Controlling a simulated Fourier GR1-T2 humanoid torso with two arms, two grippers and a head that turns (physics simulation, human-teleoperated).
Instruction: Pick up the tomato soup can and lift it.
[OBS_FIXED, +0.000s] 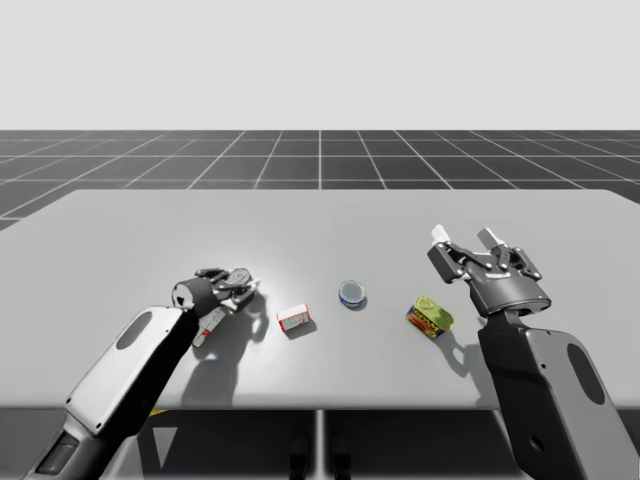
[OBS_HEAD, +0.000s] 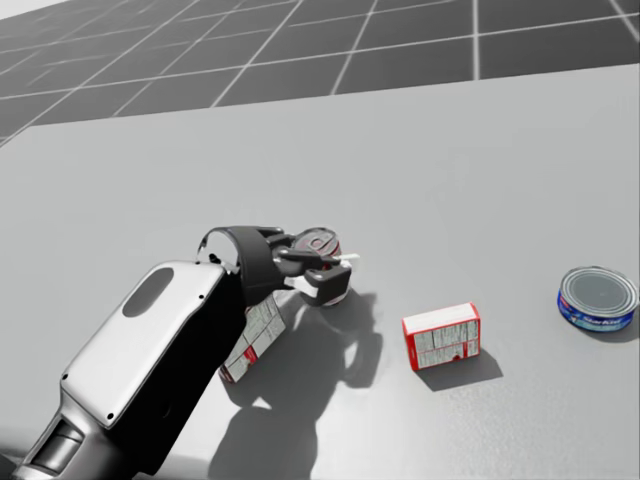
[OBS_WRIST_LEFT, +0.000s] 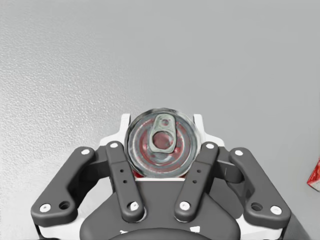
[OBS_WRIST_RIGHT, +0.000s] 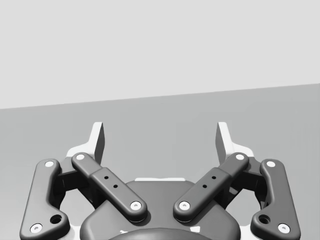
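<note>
my left gripper (OBS_WRIST_LEFT: 161, 129) is clamped on the soup can (OBS_WRIST_LEFT: 159, 150), 1 finger on each side, over the table's (OBS_FIXED: 320, 220) left part. my right gripper (OBS_WRIST_RIGHT: 160, 139) hangs wide open, empty.

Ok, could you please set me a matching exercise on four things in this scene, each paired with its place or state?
Things:
1 tomato soup can
2 red-and-white box
3 blue flat can
4 right hand

Places or states:
A open, holding nothing
B gripped by the left hand
C on the table between the box and the yellow-green tin
D on the table between the two cans

Pairs: 1-B; 2-D; 3-C; 4-A
</note>
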